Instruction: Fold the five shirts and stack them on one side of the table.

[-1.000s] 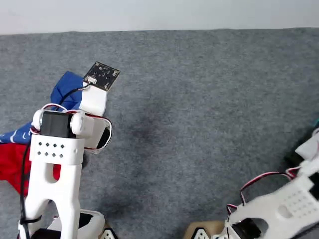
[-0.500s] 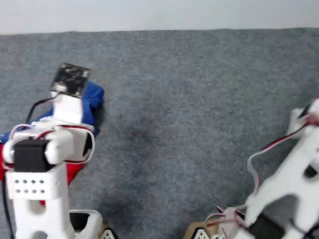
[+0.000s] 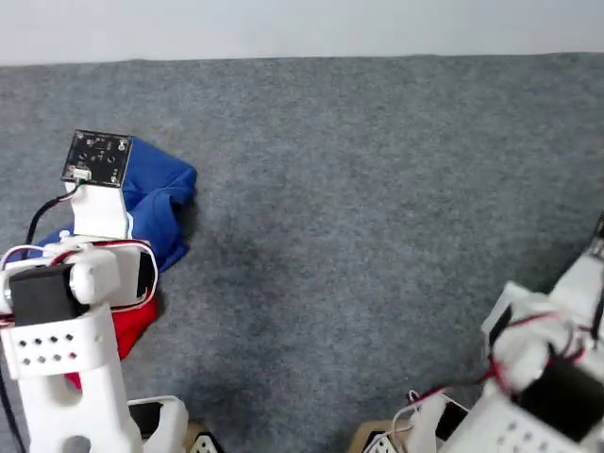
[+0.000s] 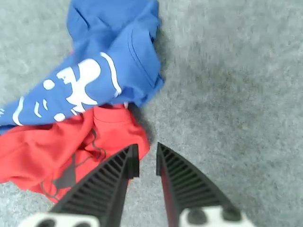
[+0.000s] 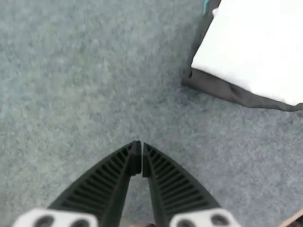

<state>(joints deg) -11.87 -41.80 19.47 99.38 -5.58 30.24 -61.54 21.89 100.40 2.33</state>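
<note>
A grey carpet-like table cover (image 3: 377, 189) is seen from above, with two white robot arms at its near edge. The left arm (image 3: 66, 359) stands over the left side of the table, above two crumpled shirts. A blue shirt (image 4: 113, 61) with a white printed design lies bunched up, and its lower edge overlaps a red shirt (image 4: 52, 151) with a dark print; the two touch and neither is folded. The left gripper (image 4: 147, 158) hangs above the bare grey cover just beside the edge of the red shirt, its two black ribbed jaws held a narrow gap apart with nothing between them. The right arm (image 3: 538, 396) sits low at the table's right near corner, well apart from the crumpled pair. The right gripper (image 5: 141, 156) points down at bare grey cover, its jaws pressed together at the tips and grasping nothing. Near it lies a flat stack: a folded white shirt (image 5: 255, 42) resting on a dark shirt (image 5: 227, 90) whose edge shows beneath it, with a sliver of teal fabric (image 5: 207, 7) at the stack's far corner.
</note>
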